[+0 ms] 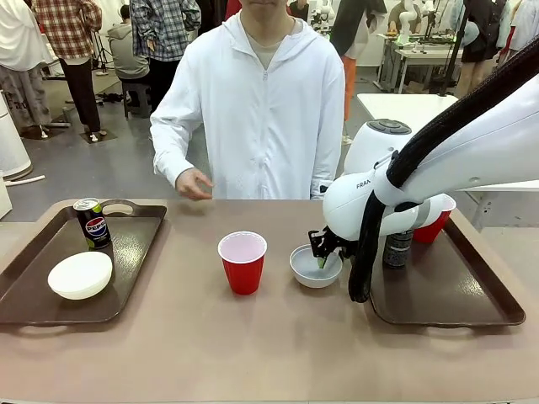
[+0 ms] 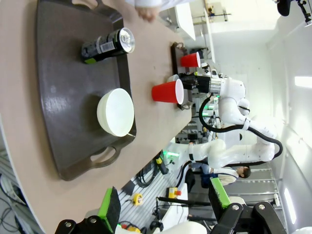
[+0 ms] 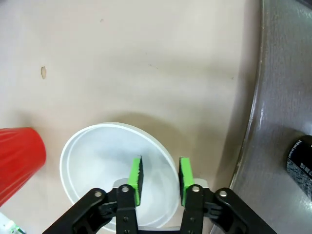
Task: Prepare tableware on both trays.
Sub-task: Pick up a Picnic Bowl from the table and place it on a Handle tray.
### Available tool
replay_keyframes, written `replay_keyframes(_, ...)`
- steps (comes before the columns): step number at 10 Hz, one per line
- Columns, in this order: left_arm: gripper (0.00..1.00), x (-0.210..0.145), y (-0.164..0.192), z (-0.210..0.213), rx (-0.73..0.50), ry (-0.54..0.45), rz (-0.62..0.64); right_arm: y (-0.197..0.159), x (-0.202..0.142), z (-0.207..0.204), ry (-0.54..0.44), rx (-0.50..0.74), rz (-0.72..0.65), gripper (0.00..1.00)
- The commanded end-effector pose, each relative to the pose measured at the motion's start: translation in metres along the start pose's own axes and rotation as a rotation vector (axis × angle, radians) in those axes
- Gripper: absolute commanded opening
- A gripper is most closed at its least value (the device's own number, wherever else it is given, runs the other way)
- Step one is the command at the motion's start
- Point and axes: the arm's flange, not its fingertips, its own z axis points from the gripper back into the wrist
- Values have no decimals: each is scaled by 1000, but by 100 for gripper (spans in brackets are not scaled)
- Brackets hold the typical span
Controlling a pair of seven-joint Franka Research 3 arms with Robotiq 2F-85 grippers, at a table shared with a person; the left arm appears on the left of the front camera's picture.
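Dark brown plastic, the left tray (image 1: pixel 34 290) lies at the lower left of the front view. It carries a Pepsi can (image 1: pixel 93 223) upright at its far end and a white bowl (image 1: pixel 80 275) nearer the camera. In the left wrist view the left gripper (image 2: pixel 165 202) sits at the bottom edge, spread wide and empty, apart from that tray. A person's hand (image 1: pixel 194 183) is at the table's far edge. At centre a red cup (image 1: pixel 242 265) stands upright on the bare table, just beside a second white bowl (image 1: pixel 310 271). The right gripper (image 3: pixel 160 168) has its jaws slightly parted astride this bowl's rim, one pad inside and one outside, not clamped. At right, the right tray (image 1: pixel 472 307) holds a dark can (image 1: pixel 397 248) and another red cup (image 1: pixel 438 225), both partly hidden by the arm.
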Motion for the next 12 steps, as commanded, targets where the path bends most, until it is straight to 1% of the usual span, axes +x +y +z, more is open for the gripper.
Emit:
replay_keyframes(1,96,-2,-2,1,3,-5,3,1,2,-2,-12,-5,13,3)
replay_keyframes(2,96,-2,-2,1,3,-5,3,1,3,-2,-14,-8,12,0)
replay_keyframes(3,96,-2,-2,1,3,-5,3,-1,2,2,-16,-28,19,0)
replay_keyframes(4,96,-2,-2,1,3,-5,3,-2,0,17,-19,-47,28,0)
replay_keyframes(5,96,-2,-2,1,3,-5,3,-5,-6,38,4,-68,37,0)
replay_keyframes(6,96,-2,-2,1,3,-5,3,-12,-13,62,32,-55,33,0)
replay_keyframes(8,96,-2,-2,1,3,-5,3,-18,-40,115,81,-50,46,0)
replay_keyframes(9,96,-2,-2,1,3,-5,3,-22,-56,143,83,-21,51,0)
replay_keyframes(10,96,-2,-2,1,3,-5,3,-27,-70,161,86,2,36,0)
replay_keyframes(12,96,-2,-2,1,3,-5,3,-42,-96,176,93,48,15,0)
